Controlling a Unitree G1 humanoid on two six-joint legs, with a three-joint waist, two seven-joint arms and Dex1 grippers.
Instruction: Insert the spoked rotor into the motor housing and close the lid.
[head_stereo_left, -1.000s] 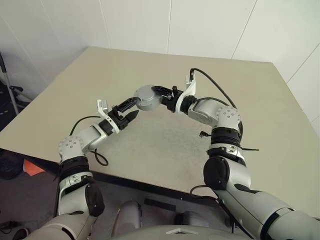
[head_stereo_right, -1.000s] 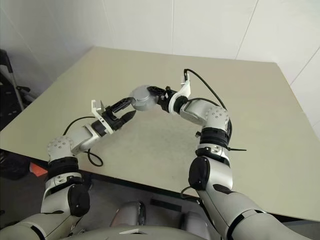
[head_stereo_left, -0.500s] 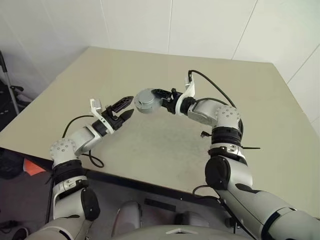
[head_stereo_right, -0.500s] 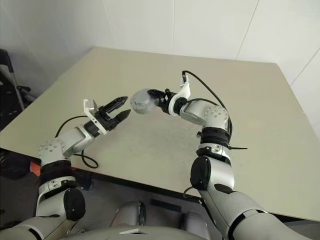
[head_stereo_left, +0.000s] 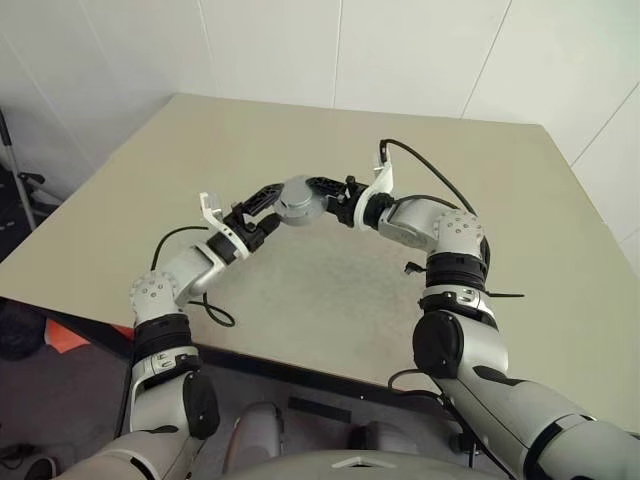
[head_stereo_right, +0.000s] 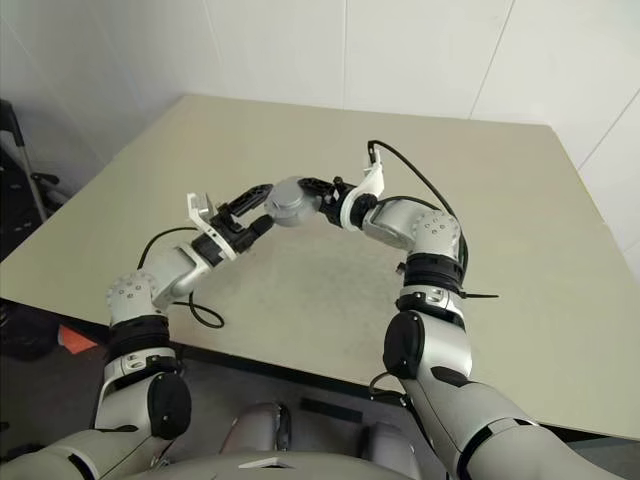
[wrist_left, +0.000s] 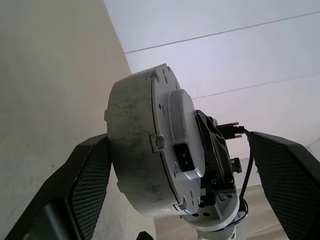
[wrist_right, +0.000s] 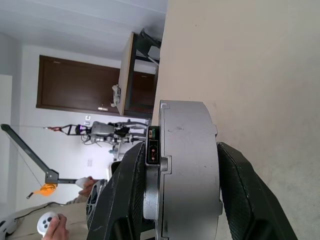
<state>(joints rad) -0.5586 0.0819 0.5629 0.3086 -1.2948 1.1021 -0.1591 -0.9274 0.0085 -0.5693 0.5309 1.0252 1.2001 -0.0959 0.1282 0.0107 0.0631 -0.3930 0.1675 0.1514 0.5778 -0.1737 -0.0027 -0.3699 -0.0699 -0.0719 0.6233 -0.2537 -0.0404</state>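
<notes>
Closed grey motor housing (head_stereo_left: 297, 198) held aloft

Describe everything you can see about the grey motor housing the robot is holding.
The motor housing is a squat round grey metal drum, scuffed along its rim, with a raised plate, small screws and a little connector on one flat face. It is closed; no windings show. It is held roughly flat above the beige table, clamped across its flat faces by the right tool. The left tool is open, one finger on each side, its left finger against the rim.

no readable text, no labels, no brand marks, no numbers on anything
</notes>
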